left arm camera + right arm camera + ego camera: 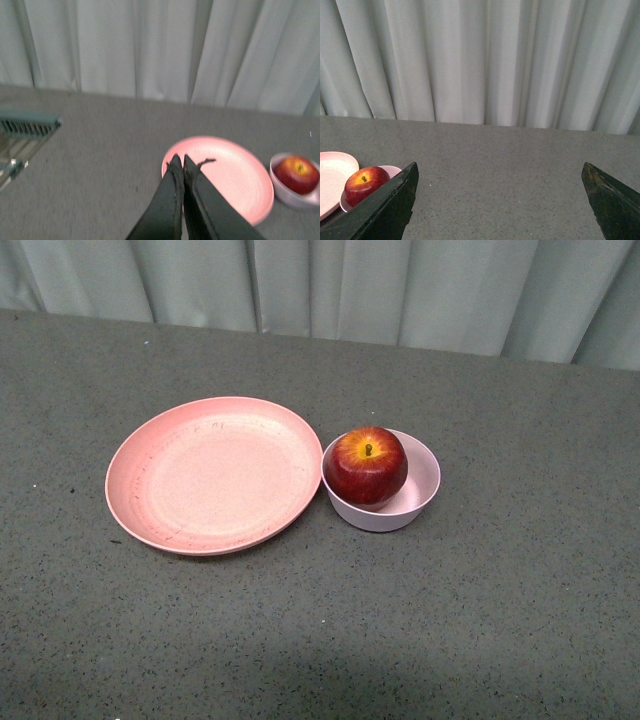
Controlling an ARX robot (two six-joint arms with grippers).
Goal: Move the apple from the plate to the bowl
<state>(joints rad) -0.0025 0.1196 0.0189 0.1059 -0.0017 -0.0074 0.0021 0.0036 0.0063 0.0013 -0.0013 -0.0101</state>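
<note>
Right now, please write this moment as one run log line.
apple: in bowl | plate: bare | left gripper: shut | right gripper: open

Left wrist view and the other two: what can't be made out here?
- Left wrist: metal object at the edge, cropped and blurred, unidentifiable.
- Right wrist: plate and bowl partly cut off by a jaw and the edge.
- Front: apple hides the bowl's inside; neither arm shows.
</note>
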